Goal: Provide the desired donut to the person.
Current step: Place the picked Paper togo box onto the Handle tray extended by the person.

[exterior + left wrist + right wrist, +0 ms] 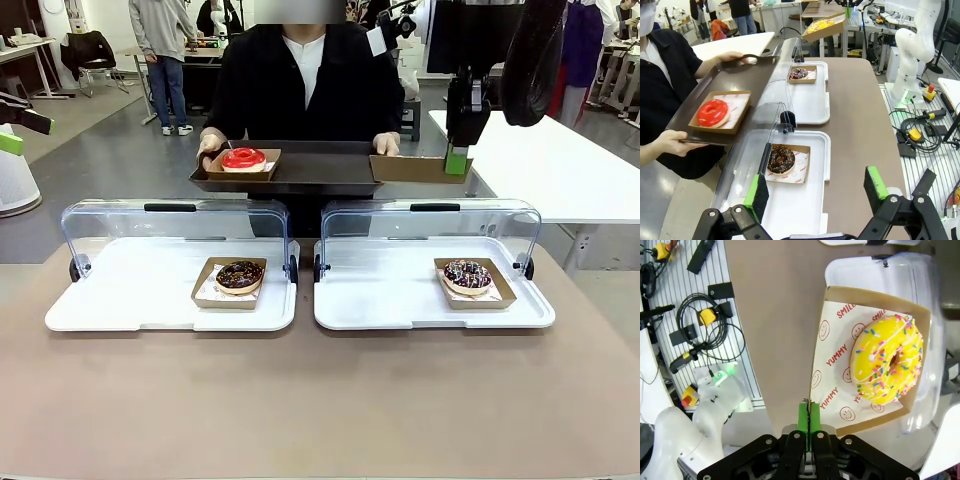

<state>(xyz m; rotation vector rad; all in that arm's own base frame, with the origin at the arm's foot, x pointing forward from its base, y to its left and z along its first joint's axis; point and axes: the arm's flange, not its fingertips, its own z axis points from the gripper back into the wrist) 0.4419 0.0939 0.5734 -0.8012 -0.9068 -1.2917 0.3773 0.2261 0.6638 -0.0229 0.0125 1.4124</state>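
Two white trays (pixel 120 305) sit side by side on the smooth brown table (pixel 320 400), each with a clear plastic lid (pixel 175 225) tipped up at the back. Beyond the table I see grey floor and white worktables.

Each tray carries a shallow cardboard box lined with printed paper: a dark chocolate donut (pixel 240 275) on my left, a chocolate donut with sprinkles (pixel 467 273) on my right. Across the table the person (pixel 300 90) holds a dark, matte serving tray (pixel 320 165) with both hands. A glossy red donut (pixel 244 158) sits in its own box at that tray's left end.

My right gripper (pixel 807 420) has its green pads pressed together on the rim of a cardboard box (pixel 835 340) that holds the yellow donut (pixel 887 360), iced and sprinkled. From the front, that box lies at the serving tray's right end; its wall hides the donut, and the arm's upper part is cut off.

My left gripper (pixel 816 186) is raised to the left of the left tray, fingers spread wide, nothing between them.
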